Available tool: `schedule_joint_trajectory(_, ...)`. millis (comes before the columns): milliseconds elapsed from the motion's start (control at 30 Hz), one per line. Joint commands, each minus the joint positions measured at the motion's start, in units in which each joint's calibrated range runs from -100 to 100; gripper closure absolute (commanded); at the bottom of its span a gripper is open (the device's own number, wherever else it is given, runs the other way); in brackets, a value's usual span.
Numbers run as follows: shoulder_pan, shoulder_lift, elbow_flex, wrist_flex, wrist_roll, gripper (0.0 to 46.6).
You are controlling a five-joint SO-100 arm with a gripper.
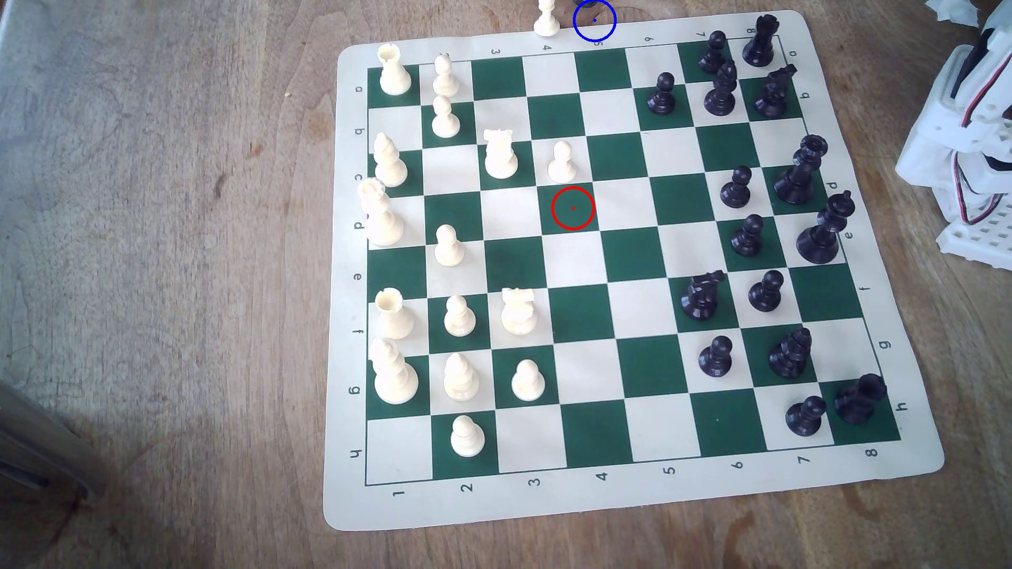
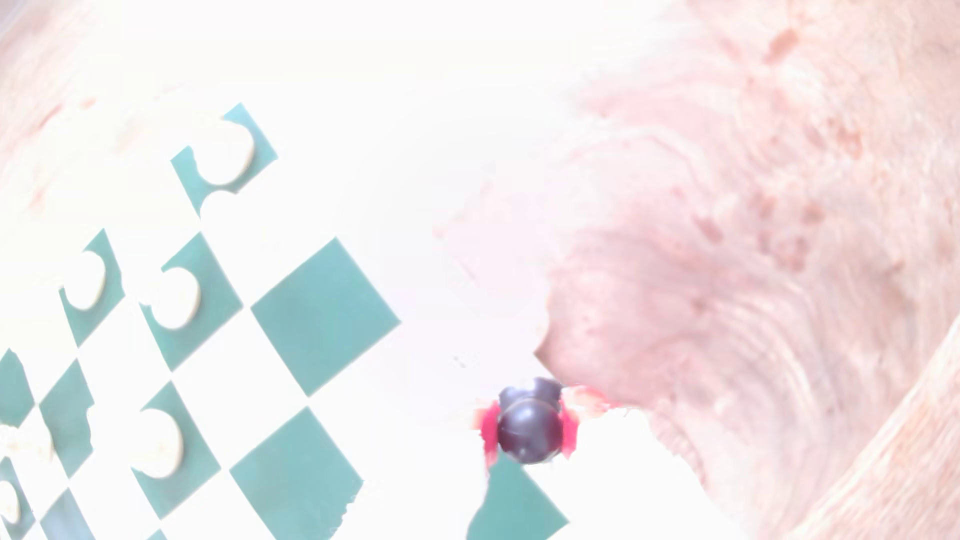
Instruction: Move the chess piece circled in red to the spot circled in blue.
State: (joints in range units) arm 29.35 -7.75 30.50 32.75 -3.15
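In the wrist view, the black pawn's ball head (image 2: pixel 527 437) sits between two red pads (image 2: pixel 488 432), which press on it from both sides. My gripper (image 2: pixel 530 431) is shut on it, above the mat's cream rim where it meets the brown wood. That view is badly overexposed. In the exterior view, the red ring (image 1: pixel 573 208) encloses a bare green square in mid-board. The blue ring (image 1: pixel 594 20) lies at the far edge, over wood and mat rim. A dark shape (image 1: pixel 587 4) shows at the ring's upper edge, cut off by the frame.
A cream pawn (image 1: pixel 546 19) stands off the board just to the exterior view's left of the blue ring. Cream pieces fill the board's left columns and black pieces (image 1: pixel 734 189) its right columns. The arm's white base (image 1: pixel 975 142) is at the right edge.
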Motion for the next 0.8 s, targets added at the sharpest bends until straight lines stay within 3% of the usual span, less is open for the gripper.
schedule_joint_trajectory(0, 0.1, 3.6, -1.6, -3.0, 0.3, 46.4)
schedule_joint_trajectory(667, 2.7, 10.6, -3.4, -6.5, 1.2, 46.4)
schedule_joint_trajectory(700, 2.6, 10.6, -3.3, -6.5, 1.1, 46.1)
schedule_joint_trajectory(767, 2.5, 10.6, -3.0, -7.3, 0.1, 39.4)
